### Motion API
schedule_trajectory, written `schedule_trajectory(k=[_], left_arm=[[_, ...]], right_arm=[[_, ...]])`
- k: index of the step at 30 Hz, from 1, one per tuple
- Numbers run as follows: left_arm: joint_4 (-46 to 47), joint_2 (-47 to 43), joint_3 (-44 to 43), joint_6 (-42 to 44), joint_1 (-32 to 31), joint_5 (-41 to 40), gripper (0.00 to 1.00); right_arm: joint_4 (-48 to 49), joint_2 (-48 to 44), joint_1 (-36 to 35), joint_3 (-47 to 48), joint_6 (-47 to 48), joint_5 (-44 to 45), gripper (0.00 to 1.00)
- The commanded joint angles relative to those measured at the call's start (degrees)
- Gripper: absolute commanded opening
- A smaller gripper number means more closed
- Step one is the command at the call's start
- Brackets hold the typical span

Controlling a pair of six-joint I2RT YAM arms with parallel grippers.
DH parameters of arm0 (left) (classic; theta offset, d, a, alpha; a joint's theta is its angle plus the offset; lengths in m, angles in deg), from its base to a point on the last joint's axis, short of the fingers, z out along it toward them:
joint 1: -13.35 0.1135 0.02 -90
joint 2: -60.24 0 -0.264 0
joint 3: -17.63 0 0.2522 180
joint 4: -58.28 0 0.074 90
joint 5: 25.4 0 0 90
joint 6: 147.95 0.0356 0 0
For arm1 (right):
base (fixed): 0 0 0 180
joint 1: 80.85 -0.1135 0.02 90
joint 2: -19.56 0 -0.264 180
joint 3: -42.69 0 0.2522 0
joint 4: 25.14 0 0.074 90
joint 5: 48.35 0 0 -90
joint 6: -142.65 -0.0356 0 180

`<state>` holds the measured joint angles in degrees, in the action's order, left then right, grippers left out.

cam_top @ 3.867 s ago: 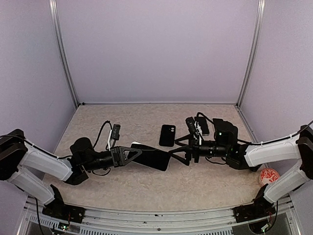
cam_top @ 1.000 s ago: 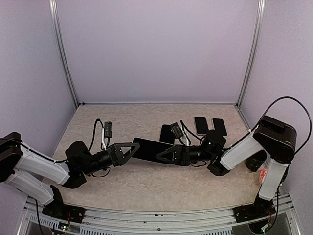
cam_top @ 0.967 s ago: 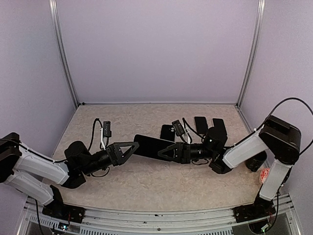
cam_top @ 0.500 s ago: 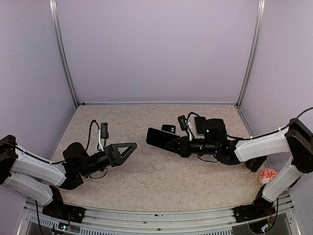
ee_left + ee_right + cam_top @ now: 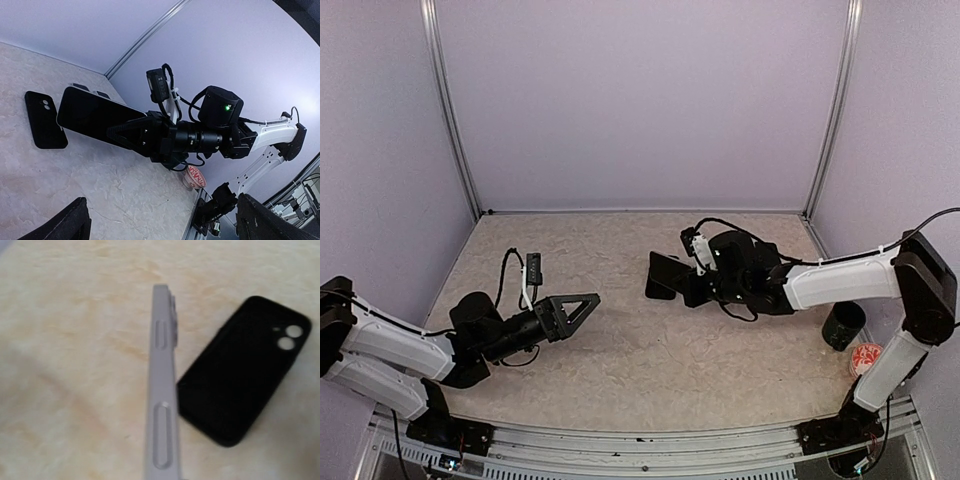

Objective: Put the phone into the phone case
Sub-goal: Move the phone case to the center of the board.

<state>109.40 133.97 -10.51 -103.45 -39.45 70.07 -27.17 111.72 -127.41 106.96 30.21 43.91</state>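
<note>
My right hand (image 5: 686,284) is clamped on the pale-edged phone, held on edge over the bench (image 5: 620,380), its long axis pointing toward my left hand (image 5: 582,305), which gapes empty, well away.

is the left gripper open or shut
Open. The left gripper has fingers wide apart at its wrist view's bottom corners, nothing held between them.

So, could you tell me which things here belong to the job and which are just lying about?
Job: the pale-edged phone, held in the right hand; the empty black phone case; the open left hand.
Lying about: the dark cup, the red patterned tub.
</note>
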Motion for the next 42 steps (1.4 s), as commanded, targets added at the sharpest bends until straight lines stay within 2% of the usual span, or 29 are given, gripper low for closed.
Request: schedule_trajectory(k=[1,9,17,29,34,42], left_arm=[[0.42,0.66,0.31,-0.46,0.4,-0.56,0.99],[0.03,0.45,0.44,-0.56,0.58,-0.66,0.99],[-0.8,-0.64,0.84,-0.47,1.27,-0.69,0.99],[-1.08,-0.72,0.66,-0.77,2.21,-0.21,0.99],[-0.99,-0.53,0.48,-1.0,2.56,-0.03,0.99],[0.68,0.98,0.4,-1.92,2.7,0.44,0.99]], right_arm=[[-2.63,3.59,0.4,5.22,3.26,5.74,0.0],[-5.02,9.28,0.51,9.74,4.89,6.89,0.0],[-4.87,11.8,0.46,10.45,6.02,2.92,0.0],[-4.17,11.38,0.34,9.1,9.08,-10.31,0.0],[-8.95,9.56,-0.11,8.69,11.69,-14.2,0.0],[-18.7,3.35,-0.63,5.78,13.02,-10.47,0.0]])
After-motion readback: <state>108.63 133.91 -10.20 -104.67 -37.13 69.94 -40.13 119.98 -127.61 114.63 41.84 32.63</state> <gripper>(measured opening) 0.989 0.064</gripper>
